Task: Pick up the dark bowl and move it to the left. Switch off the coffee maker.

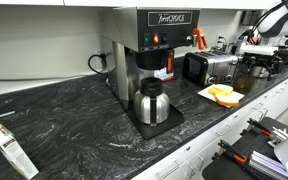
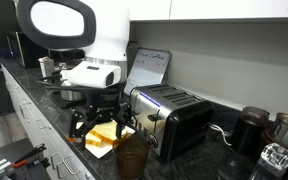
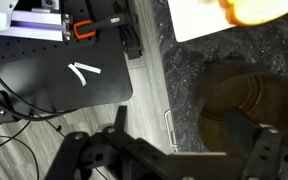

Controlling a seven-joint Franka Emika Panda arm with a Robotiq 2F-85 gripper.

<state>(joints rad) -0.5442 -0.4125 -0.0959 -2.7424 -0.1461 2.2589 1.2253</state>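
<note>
Dark bowl [image 3: 234, 95], viewed from above on a dark marbled counter [image 3: 184, 60], is recorded just beyond the wide-spread gripper [image 3: 189, 140] at the bottom edge, with a white plate [image 3: 199, 20] bearing a yellow item [image 3: 254, 10] cropped at top right and a black panel [image 3: 44, 70] at left.

white and glossy, with a fat rounded arm [image 2: 79, 30] shell rimmed in black — below it a pale, boxy wrist block [image 2: 90, 74]. ends in a black gripper [image 2: 102, 120] of matte bars, pivots and blunt fingers [image 3: 262, 150] — dark throughout.
</note>
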